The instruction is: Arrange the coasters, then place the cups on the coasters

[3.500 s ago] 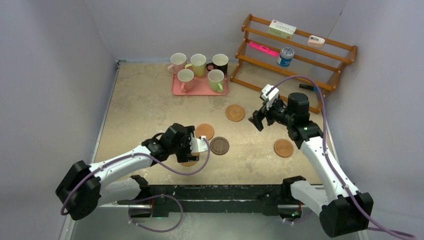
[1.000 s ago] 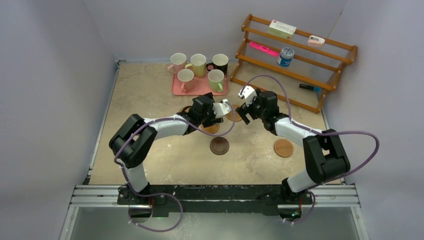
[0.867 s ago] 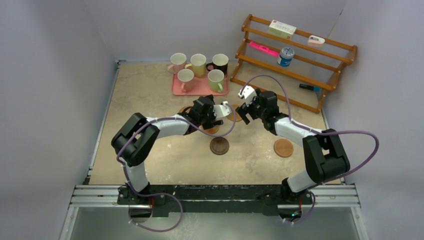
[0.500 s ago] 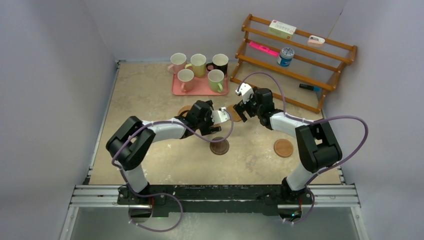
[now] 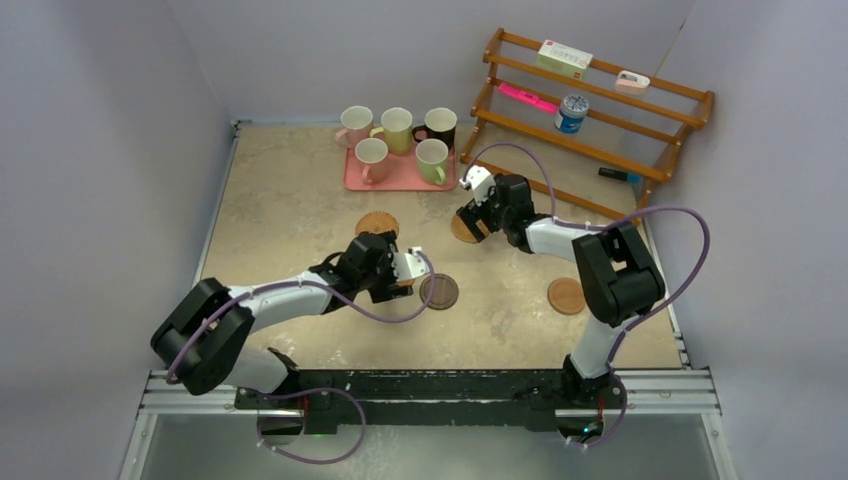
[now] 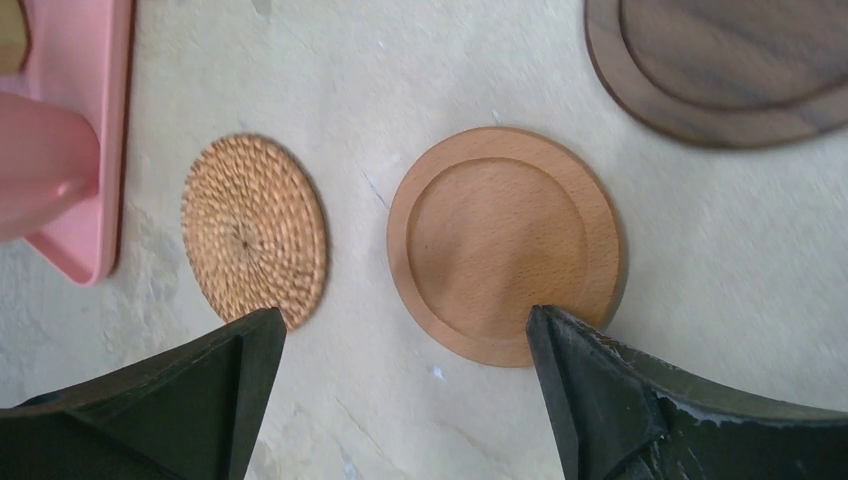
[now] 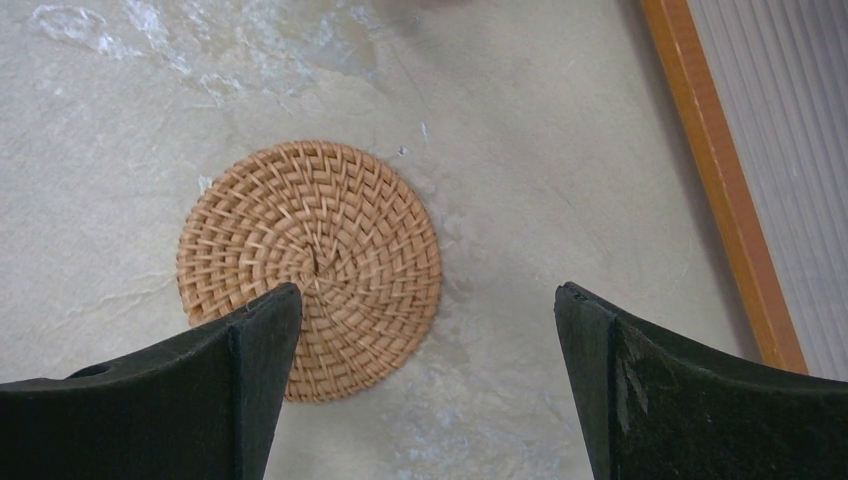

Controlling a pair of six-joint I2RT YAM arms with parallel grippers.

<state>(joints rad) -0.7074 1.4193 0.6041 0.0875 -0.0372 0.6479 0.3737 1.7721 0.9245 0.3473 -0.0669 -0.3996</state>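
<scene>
Coasters (image 5: 566, 295): five, loose on mid-table (image 5: 290, 200), unaligned, so arranging not yet done.
Woven coaster (image 7: 310, 265): flat, directly under right claw (image 7: 430, 300).
Wood coaster (image 6: 505, 243): flat under left claw (image 6: 400, 330), dark coaster (image 6: 720, 70) just beside.
Cups (image 5: 396, 125): all five on tray (image 5: 400, 183) at far edge, parked until coasters set.
Claws: both wide, empty, hovering over one disc each, probably lining up picks.
Thin flat discs: likely awkward to pinch.

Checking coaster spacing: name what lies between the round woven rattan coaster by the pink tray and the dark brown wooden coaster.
The left wrist view shows a round light-wood coaster between the woven rattan coaster and the dark brown wooden coaster, touching neither.
</scene>
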